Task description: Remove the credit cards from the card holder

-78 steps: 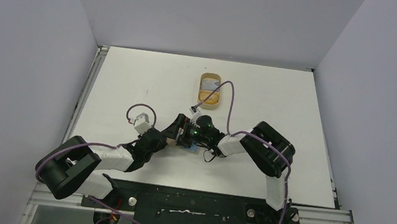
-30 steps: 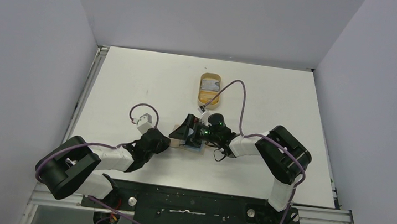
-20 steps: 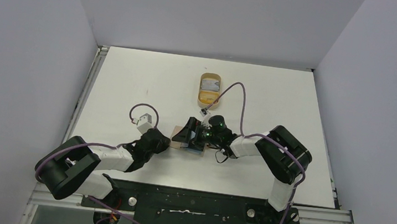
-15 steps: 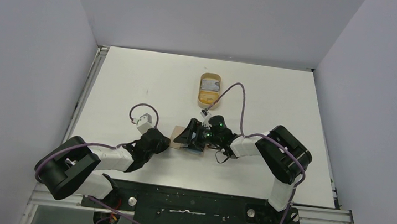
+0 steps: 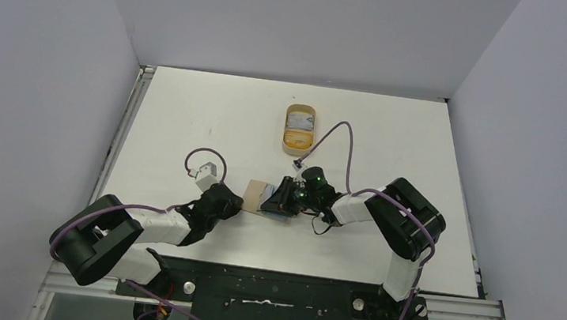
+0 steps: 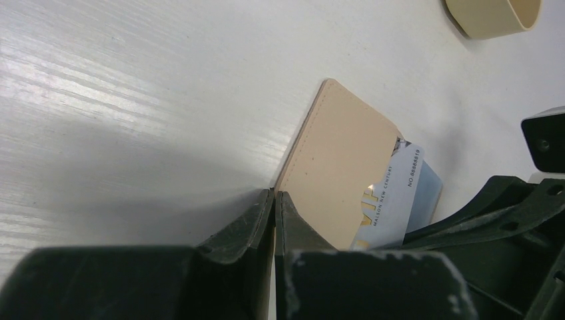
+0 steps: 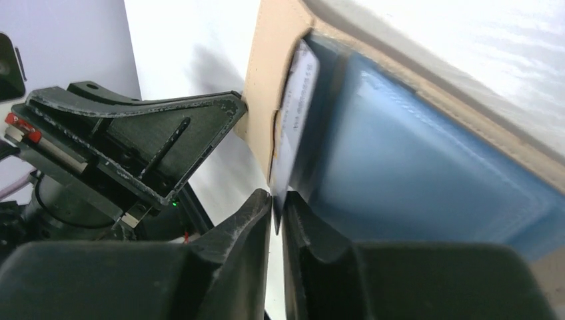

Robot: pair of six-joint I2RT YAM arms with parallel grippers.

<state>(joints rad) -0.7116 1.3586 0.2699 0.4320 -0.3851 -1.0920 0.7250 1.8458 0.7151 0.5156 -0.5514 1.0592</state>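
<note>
Credit cards [image 6: 403, 190] stick out of the card holder [image 6: 340, 160], which lies mid-counter [image 5: 189, 118] between the arms. The right jaws, wide open a second ago, have now pinched the pale card's [image 7: 293, 113] edge. The left jaws clamp the holder's corner, so extraction looks ready to begin.

Black-and-white arms [image 5: 158, 226] trail purple cables [image 5: 203, 150]; pincer fingers [image 6: 233, 230] seem scuffed.

Most of credit cards [image 6: 400, 193] hidden inside card holder [image 6: 336, 167]
</note>
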